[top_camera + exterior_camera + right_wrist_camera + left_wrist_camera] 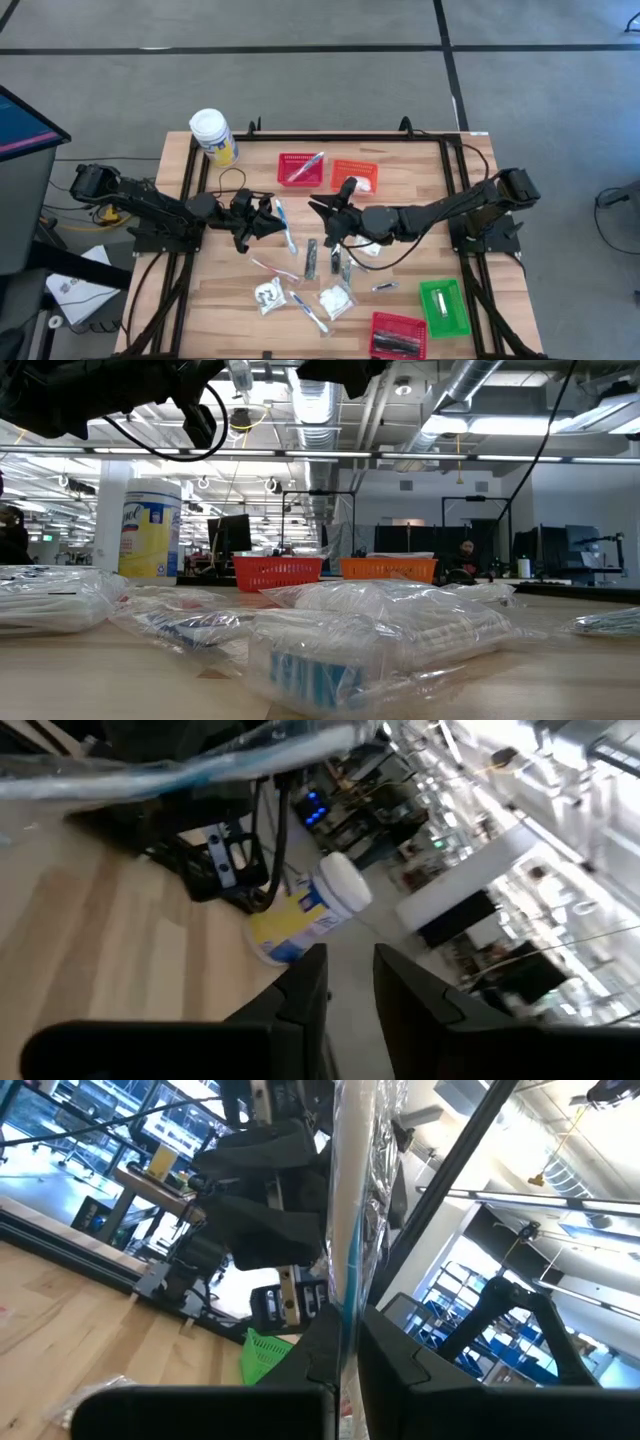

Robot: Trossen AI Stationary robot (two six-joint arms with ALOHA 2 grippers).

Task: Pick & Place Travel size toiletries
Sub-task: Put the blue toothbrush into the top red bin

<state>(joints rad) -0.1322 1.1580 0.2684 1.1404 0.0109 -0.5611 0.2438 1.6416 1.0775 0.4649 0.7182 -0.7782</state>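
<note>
Toiletry stick [286, 226] clenched in left gripper [268, 222] — right gripper [325, 216] nearby, jaws slightly parted, empty.

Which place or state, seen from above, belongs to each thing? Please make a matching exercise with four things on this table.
Column one: 1 yellow jar; 2 green basket; 3 orange basket; 4 left hand.
Column two: A shut on a wrapped stick; B right of the upper red basket; C table's top left corner; D beside the lower red basket.
Pairs: 1-C; 2-D; 3-B; 4-A.
</note>
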